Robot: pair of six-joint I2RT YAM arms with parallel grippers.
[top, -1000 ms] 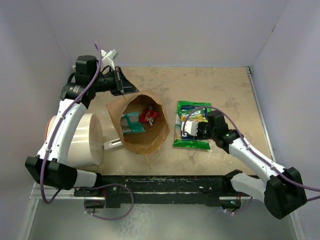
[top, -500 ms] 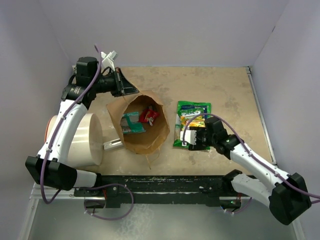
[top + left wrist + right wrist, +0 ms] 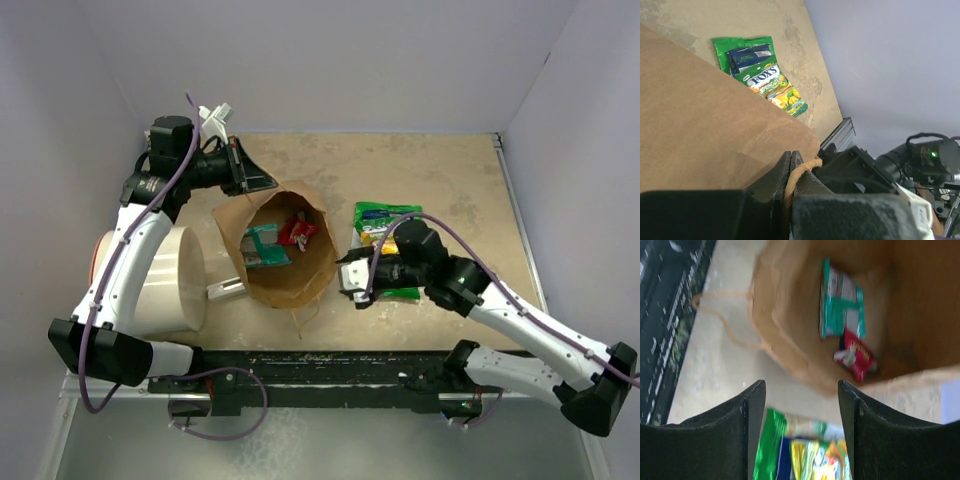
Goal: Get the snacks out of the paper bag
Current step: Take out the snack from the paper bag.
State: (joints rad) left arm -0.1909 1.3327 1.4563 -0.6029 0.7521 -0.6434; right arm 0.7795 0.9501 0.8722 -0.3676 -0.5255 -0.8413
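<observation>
Seen from above, the paper bag (image 3: pixel 290 280) gapes at table centre with a teal packet (image 3: pixel 265 245) and a red packet (image 3: pixel 297 232) inside. The left gripper (image 3: pixel 250 178) grips its handle at 11 o'clock, seemingly to hold the mouth open. The right gripper (image 3: pixel 355 282) sits at the bag's 4 o'clock, beside green packets (image 3: pixel 378 215) already out. The left wrist view shows the jaws pinched on the twisted handle (image 3: pixel 796 177). The right wrist view shows its fingers (image 3: pixel 752 430) spread wide and empty, facing the bag's mouth, probably for another reach.
</observation>
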